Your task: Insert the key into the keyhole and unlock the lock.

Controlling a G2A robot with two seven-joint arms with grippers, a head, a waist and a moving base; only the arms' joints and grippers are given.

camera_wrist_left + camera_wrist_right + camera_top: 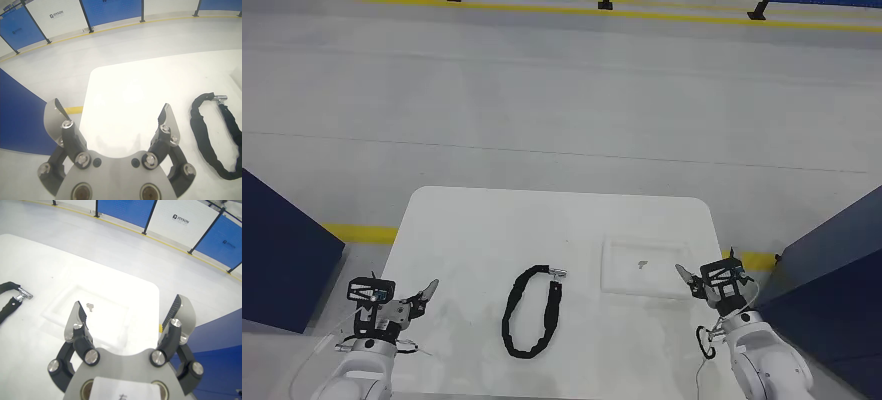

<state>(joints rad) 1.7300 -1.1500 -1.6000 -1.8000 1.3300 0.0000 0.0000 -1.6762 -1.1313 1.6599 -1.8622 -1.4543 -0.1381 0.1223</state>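
Note:
A chain lock in a black sleeve [529, 312] lies looped on the middle of the white table [472, 230]. Its silver lock cylinder [559, 271] is at the far end of the loop. A small silver key [641, 265] lies flat in a shallow white tray [614, 285] to the right of the lock. My left gripper [407, 290] hovers open and empty at the table's near left; from its wrist the chain [200, 132] and cylinder [220, 98] lie off to one side. My right gripper [128, 299] hangs open and empty at the near right, just short of the key [89, 306].
Dark blue panels stand close on both sides of the table, left [282, 260] and right [832, 270]. Grey floor with yellow lines surrounds it. The table surface between the left gripper and the chain is bare.

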